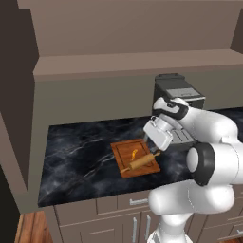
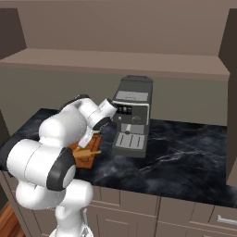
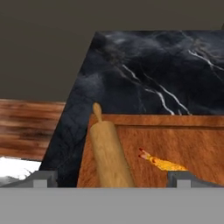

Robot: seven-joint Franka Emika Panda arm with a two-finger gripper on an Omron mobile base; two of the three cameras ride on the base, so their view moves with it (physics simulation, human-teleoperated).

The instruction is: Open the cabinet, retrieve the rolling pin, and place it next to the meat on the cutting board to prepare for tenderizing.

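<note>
The rolling pin (image 1: 141, 162) lies on the cutting board (image 1: 124, 151), close beside the small orange meat (image 1: 135, 153). My gripper (image 1: 153, 146) hovers just above the board's right end, open and holding nothing. In the hand view the rolling pin (image 3: 109, 153) runs between my spread fingertips (image 3: 43, 177), with the meat (image 3: 164, 164) to its right on the cutting board (image 3: 192, 140). The cabinet (image 1: 137, 61) above the counter stands open, its left door (image 1: 14, 142) swung out. From the right, my arm covers most of the cutting board (image 2: 85, 158).
A dark coffee machine (image 2: 132, 115) stands on the black marble counter (image 1: 76, 156) just right of the board, close behind my hand. Base cabinets with drawers (image 1: 118, 204) run below the counter. Wooden floor (image 3: 30, 127) shows past the counter's edge.
</note>
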